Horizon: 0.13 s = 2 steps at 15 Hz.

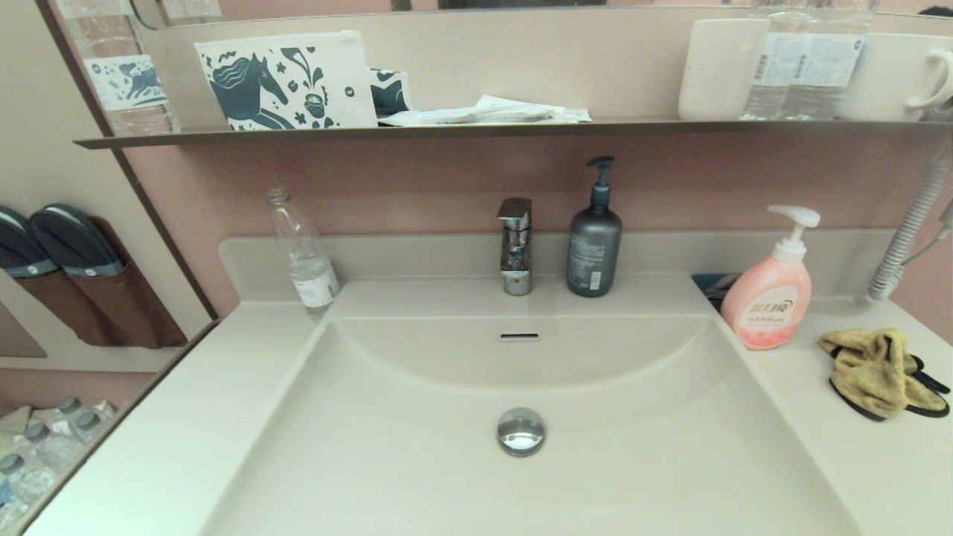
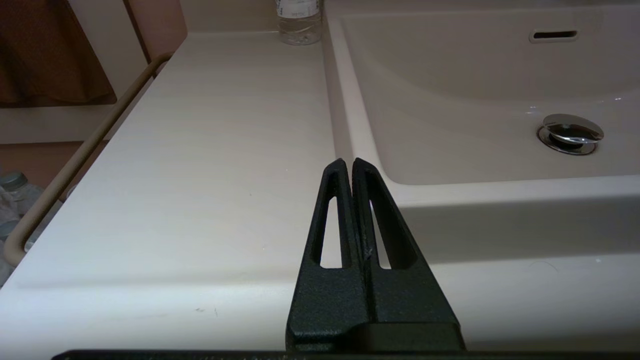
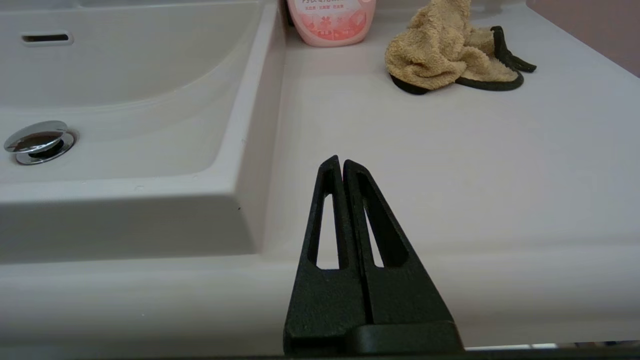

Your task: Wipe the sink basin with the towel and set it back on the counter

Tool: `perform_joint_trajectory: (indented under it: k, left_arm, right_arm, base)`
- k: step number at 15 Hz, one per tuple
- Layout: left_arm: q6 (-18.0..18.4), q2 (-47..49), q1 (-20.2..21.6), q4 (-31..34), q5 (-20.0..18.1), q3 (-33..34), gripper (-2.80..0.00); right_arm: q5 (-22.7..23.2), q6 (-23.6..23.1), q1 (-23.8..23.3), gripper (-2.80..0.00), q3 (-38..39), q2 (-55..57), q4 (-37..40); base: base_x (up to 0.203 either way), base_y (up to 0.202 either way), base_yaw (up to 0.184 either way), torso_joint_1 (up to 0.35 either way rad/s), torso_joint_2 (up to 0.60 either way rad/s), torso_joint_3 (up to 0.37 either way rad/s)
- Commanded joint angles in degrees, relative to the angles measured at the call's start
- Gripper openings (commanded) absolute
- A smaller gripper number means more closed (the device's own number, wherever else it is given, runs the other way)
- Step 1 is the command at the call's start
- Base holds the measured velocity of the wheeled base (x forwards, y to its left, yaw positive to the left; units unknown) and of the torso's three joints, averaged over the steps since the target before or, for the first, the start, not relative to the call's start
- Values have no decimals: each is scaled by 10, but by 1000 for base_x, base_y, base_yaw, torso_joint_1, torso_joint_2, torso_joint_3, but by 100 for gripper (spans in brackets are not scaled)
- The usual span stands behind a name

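The cream-white sink basin [image 1: 417, 454] fills the middle of the head view, with its chrome drain plug [image 1: 521, 430] and overflow slot [image 1: 519, 336]. The mustard-yellow towel [image 1: 878, 371] lies crumpled on the counter [image 1: 878, 461] at the right, beside the pink soap bottle [image 1: 768, 298]. Neither gripper shows in the head view. In the right wrist view my right gripper [image 3: 342, 162] is shut and empty, low at the counter's front edge, well short of the towel [image 3: 445, 52]. My left gripper [image 2: 348, 164] is shut and empty at the front of the left counter [image 2: 210, 165].
A chrome tap [image 1: 515, 246] and a dark pump bottle [image 1: 594, 242] stand behind the basin. A clear plastic bottle [image 1: 304, 257] stands at the back left. A dark wall shelf [image 1: 476, 132] with cups and pouches runs above. A coiled hose [image 1: 908, 231] hangs at the far right.
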Motion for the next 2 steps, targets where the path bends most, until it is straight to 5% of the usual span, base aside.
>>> perform_joint_trajectory:
  k: [1, 2]
  left_arm:
    - [0, 0, 0, 0, 0, 0, -280]
    - [0, 0, 0, 0, 0, 0, -280]
  right_arm:
    - [0, 0, 0, -280, 0, 1, 0]
    - [0, 0, 0, -280, 0, 1, 0]
  base:
    - [0, 0, 0, 0, 0, 0]
    - [0, 0, 0, 0, 0, 0]
